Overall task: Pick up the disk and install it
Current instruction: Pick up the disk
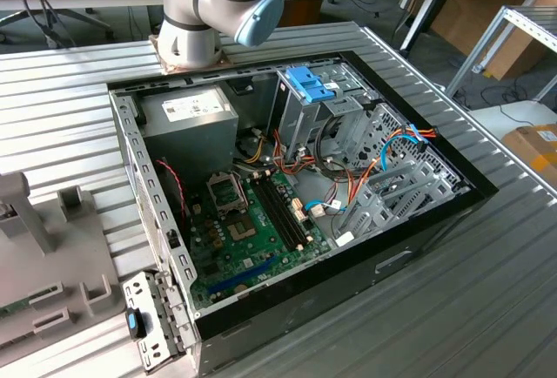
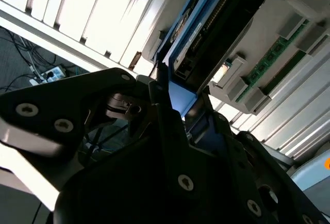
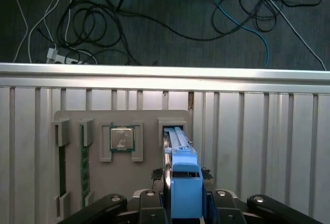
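Grey plastic formed the holder at the exterior view's left, on the ribbed table. In the first wrist view this holder carried a memory stick and a processor chip in their seats, and the disk was being lifted by the gripper out of a slot just beside the chip. The gripper was over that slot with one finger at each broad side of the disk; the jaws looked closed against the blue frame, as I could see no gap between them and it. I judged the disk to be stiff and rather heavy for its size, and sensitive to knocks. The blue plastic looked smooth and could slip, so the good place to hold was the two broad sides near the upper end, away from the row of pins, with even pressure. The broad faces were upright, and the long axis seemed to run along the slot, in line with the ribs of the table, one end pointing to the table's edge and the floor cables beyond. At the exterior view's right of the holder lay the open computer case, with a blue-tabbed drive cage at its far side
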`<state>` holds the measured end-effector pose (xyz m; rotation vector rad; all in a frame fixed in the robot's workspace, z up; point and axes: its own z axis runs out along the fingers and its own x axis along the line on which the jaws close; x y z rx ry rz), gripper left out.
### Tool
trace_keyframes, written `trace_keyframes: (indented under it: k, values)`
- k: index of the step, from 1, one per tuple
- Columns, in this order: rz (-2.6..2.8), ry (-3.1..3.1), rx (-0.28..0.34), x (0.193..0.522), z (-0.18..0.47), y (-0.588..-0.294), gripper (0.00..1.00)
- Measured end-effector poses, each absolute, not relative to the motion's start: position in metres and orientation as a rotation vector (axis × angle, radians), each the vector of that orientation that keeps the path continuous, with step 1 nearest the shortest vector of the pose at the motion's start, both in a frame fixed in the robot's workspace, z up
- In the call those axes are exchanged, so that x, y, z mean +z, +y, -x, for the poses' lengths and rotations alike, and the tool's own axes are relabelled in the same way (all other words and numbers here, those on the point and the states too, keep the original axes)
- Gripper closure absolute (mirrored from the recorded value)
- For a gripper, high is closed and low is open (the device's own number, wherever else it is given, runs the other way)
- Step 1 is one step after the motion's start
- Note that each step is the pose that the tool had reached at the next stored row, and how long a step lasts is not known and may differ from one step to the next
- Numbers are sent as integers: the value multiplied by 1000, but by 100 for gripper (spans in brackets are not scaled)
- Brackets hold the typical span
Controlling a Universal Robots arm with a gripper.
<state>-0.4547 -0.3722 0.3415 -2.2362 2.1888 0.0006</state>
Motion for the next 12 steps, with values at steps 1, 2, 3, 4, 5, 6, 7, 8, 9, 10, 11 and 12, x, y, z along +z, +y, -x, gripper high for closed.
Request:
trace_keyframes:
  k: [1, 2, 3, 4, 5, 6, 7, 8, 9, 10, 11, 12]
  values:
    - [2236, 2189, 1, 349, 455, -372, 63]
    - [2236, 2189, 1, 350, 455, -372, 63]
    - [2236, 2189, 1, 350, 455, -372, 63]
    - [2236, 2189, 1, 350, 455, -372, 63]
    - [2236, 2189, 1, 358, 455, -372, 63]
    - [2236, 2189, 1, 363, 455, -372, 63]
    - [2236, 2189, 1, 367, 455, -372, 63]
    - [2236, 2189, 1, 373, 455, -372, 63]
    - [2236, 2189, 1, 382, 455, -372, 63]
    - [2236, 2189, 1, 392, 455, -372, 63]
    - [2236, 2189, 1, 402, 455, -372, 63]
    - [2236, 2189, 1, 411, 455, -372, 63]
